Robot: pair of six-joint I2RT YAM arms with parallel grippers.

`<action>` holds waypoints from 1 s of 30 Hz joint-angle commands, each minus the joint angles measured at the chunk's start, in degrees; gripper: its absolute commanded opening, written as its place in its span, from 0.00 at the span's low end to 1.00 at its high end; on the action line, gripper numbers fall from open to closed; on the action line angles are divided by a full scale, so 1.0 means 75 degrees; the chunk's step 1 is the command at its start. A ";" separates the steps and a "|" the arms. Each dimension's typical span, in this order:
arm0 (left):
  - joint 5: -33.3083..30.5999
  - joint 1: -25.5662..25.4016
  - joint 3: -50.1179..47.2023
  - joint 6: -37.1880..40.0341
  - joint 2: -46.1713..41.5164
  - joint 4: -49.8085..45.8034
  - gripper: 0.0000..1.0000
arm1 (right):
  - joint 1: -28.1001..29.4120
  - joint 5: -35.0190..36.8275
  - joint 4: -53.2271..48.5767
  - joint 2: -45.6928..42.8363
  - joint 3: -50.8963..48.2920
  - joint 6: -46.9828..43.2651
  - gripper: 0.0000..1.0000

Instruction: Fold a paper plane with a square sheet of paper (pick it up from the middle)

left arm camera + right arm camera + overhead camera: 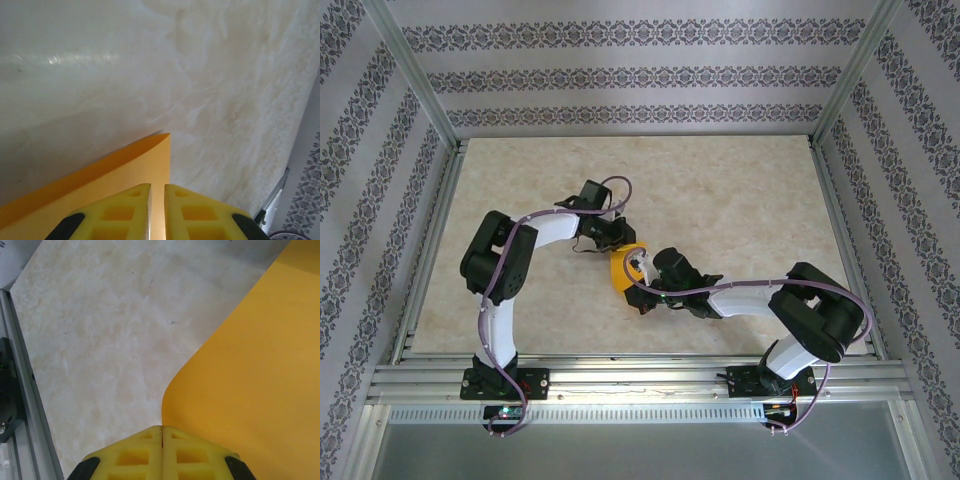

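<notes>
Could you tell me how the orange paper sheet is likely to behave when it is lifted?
The thin orange-yellow paper sheet probably flops: its edge bows in a curve away from the shut right gripper. It likely weighs little and creases easily; in the left wrist view its straight edge looks folded over.

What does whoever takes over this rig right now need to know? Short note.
Grippers: the left gripper has its jaws nearly closed with a narrow gap left, and the square sheet of paper runs into that gap. The right gripper is shut, and the sheet's edge meets its fingertips, so it looks pinched.
Where: the sheet is mid-table, bowed between the two grippers.
Done: both grippers are at the sheet.
To do: no dart shape or centre crease shows, so the folding appears to be all ahead.
</notes>
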 commanded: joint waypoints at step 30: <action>-0.0392 -0.0084 -0.0285 0.0797 0.0396 -0.0692 0.11 | -0.1360 -0.0298 -0.0730 0.0675 0.0513 -0.0101 0.00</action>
